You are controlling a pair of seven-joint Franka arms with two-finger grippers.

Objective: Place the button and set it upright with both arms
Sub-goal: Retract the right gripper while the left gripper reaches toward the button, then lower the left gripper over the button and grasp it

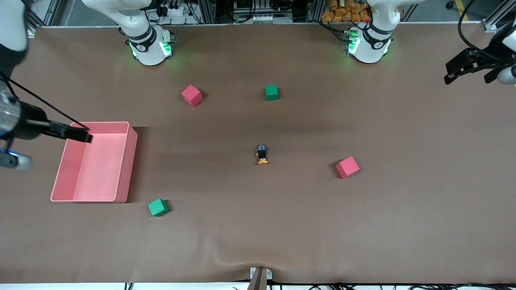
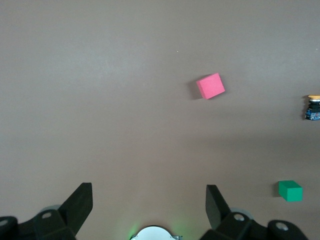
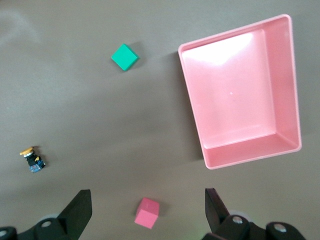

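**Button on its side, both arms held wide**

The button [image 1: 262, 155] lies tipped over on the brown table [image 1: 258, 233], near the middle, its orange cap pointing toward the front camera and its black body with a bluish base end pointing toward the robots' bases. It touches nothing; it sits between the pink cube [image 1: 347, 167] toward the left arm's end and the pink tray [image 1: 125, 161] toward the right arm's end.

The left gripper [image 1: 469, 68] hangs high over the left arm's end of the table, jaws spread wide and empty. The right gripper [image 1: 78, 133] hovers over the tray's rim, also spread wide with nothing between its fingers [image 3: 77, 212]. Both are moving, still well away from the button (the button shows small at the edge of both wrist views).

A second pink cube [image 1: 191, 95] and a green cube [image 1: 271, 92] lie nearer the bases; another green cube [image 1: 158, 207] lies beside the tray's near corner. None crowds the button, so approach from either end looks free. Nothing of the task appears done yet.
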